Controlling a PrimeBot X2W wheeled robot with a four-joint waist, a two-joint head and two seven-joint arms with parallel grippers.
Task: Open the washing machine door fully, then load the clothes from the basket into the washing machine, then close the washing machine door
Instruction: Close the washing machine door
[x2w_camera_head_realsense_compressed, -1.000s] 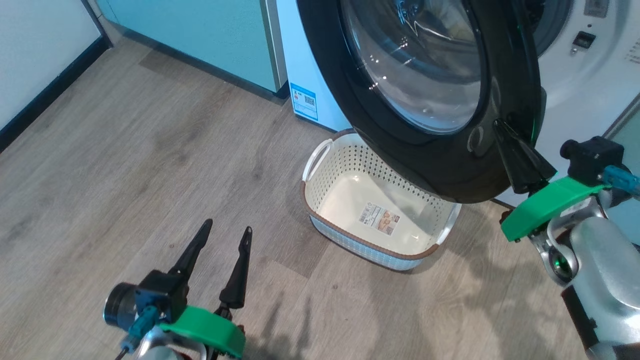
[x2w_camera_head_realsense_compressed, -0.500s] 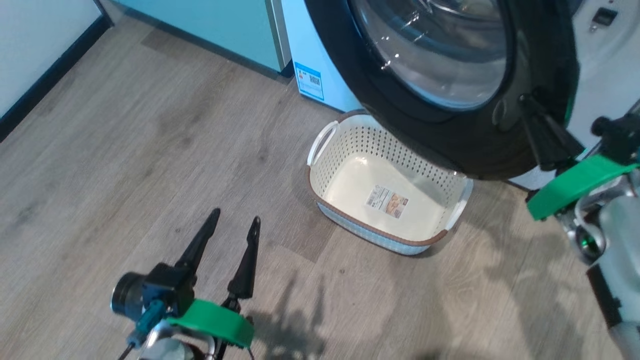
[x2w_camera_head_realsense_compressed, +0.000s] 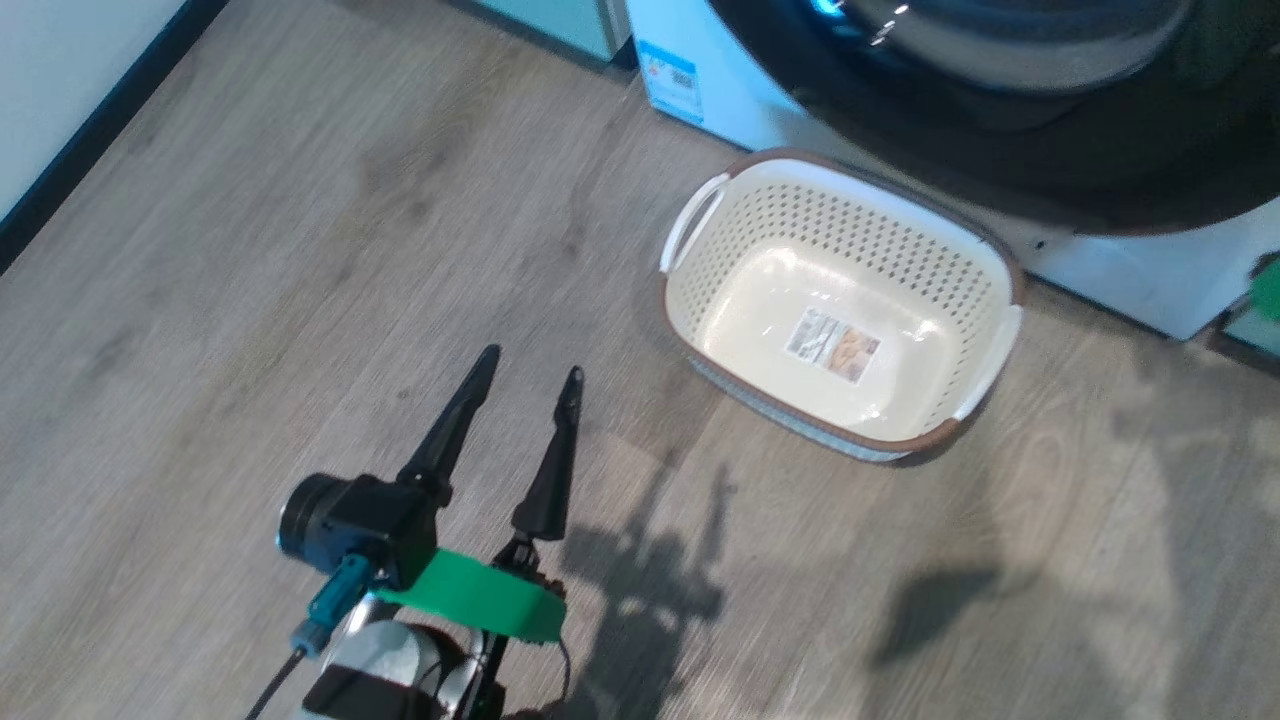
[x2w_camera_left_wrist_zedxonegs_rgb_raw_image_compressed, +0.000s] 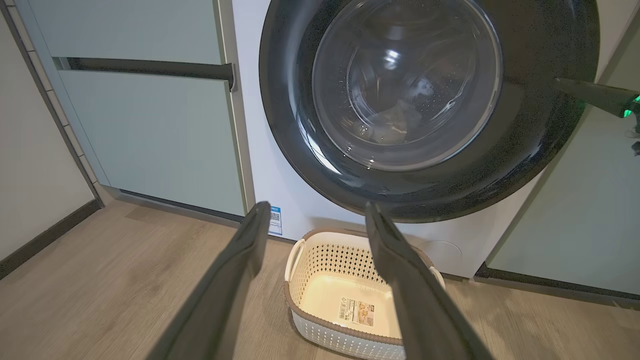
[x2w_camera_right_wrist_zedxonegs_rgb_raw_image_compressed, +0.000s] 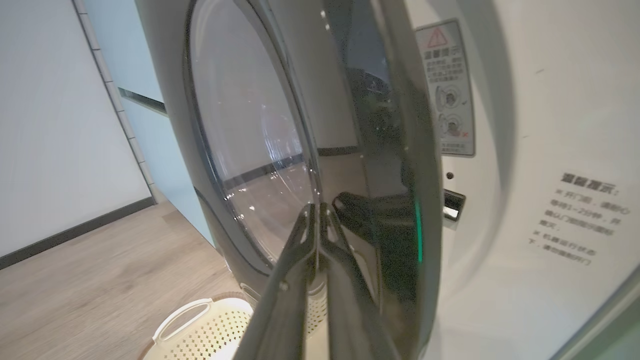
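At the foot of the big white front-loading washing machine (x2w_camera_head_realsense_compressed: 720, 110), just in front of its lower panel: a small rectangular cream-white perforated plastic basket (x2w_camera_head_realsense_compressed: 830, 215) with a brown rim and two white handles. It stands upright on the grey-brown wood-plank floor (x2w_camera_head_realsense_compressed: 250, 300). A printed label sticker (x2w_camera_head_realsense_compressed: 833, 345) lies flat on the basket's bottom.

The machine's large round door (x2w_camera_left_wrist_zedxonegs_rgb_raw_image_compressed: 425, 195) has a glossy black rim around a bulging clear glass bowl. It stands swung out from the machine's front, not latched. The right wrist view shows a gap between the door's edge and the white panel, with the latch slot (x2w_camera_right_wrist_zedxonegs_rgb_raw_image_compressed: 452, 210) exposed. The door's lower rim is clear of the machine-side edge of the basket. Pale shapes (x2w_camera_left_wrist_zedxonegs_rgb_raw_image_compressed: 395, 125) show behind the glass, inside the machine; cannot tell whether they are garments.

Right tool (x2w_camera_right_wrist_zedxonegs_rgb_raw_image_compressed: 318, 207): two long dark fingers pressed together, gripping nothing. The tips sit on the outer face of the door's black rim, latch side, where their reflection meets them.

Left tool (x2w_camera_head_realsense_compressed: 532, 361): fingers spread wide, gripping nothing. It hangs above the floor, farther out from the machine than the basket, pointing toward the machine.

A small blue energy sticker (x2w_camera_left_wrist_zedxonegs_rgb_raw_image_compressed: 275, 220) sits low on the machine's front corner. Flat pale green cabinet doors (x2w_camera_left_wrist_zedxonegs_rgb_raw_image_compressed: 150, 140) adjoin the machine on that side.
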